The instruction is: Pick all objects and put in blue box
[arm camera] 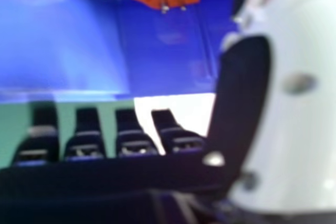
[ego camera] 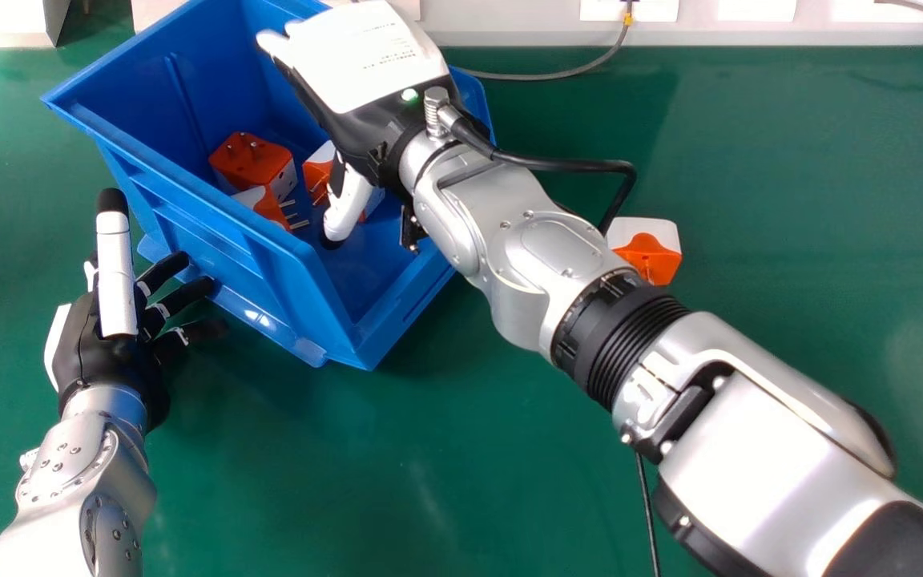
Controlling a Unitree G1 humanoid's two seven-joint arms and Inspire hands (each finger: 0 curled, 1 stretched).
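Blue box [ego camera: 225, 252] holds plugs [ego camera: 251, 166], with right hand [ego camera: 361, 104] over it and left hand [ego camera: 109, 357] beside it, both having fingers spread.

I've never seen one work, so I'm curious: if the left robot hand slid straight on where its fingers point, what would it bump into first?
Most likely the near outer side of the blue box. Whether the left robot hand already touches it is unclear.
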